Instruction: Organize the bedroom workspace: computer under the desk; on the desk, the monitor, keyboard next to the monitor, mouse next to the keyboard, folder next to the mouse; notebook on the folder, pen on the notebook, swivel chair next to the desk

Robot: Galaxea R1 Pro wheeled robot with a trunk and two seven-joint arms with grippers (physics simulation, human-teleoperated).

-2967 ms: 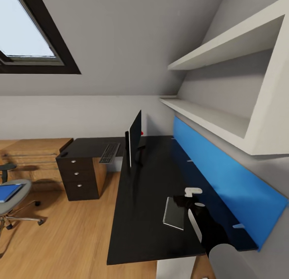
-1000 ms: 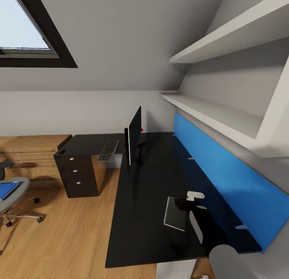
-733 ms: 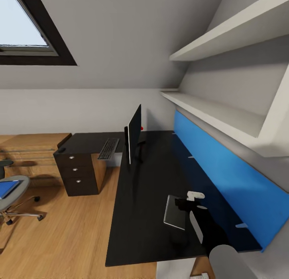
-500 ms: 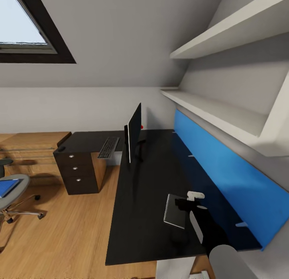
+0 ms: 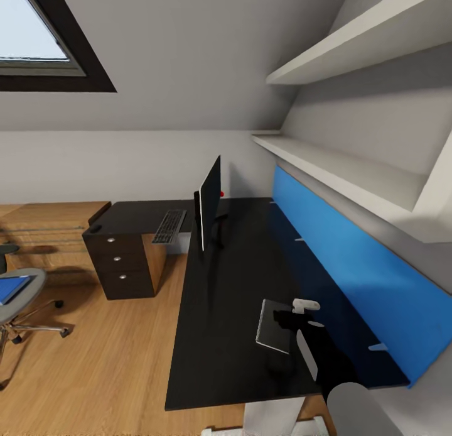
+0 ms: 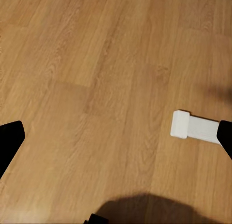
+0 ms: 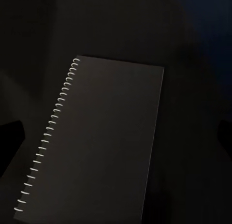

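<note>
Between frames our head camera tilted, raising the desk (image 5: 226, 310) in view; our right gripper (image 5: 295, 315) kept its station. Its fingertips stand wide apart, released, directly over the notebook (image 5: 272, 326) lying flat beneath them. A shallow descent could skid the thin cover along the glossy top.

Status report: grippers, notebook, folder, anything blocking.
Right gripper open, over the notebook lying flat on the desk. Left gripper open above bare floor. Folder on the swivel chair. Nothing blocking the notebook.
</note>
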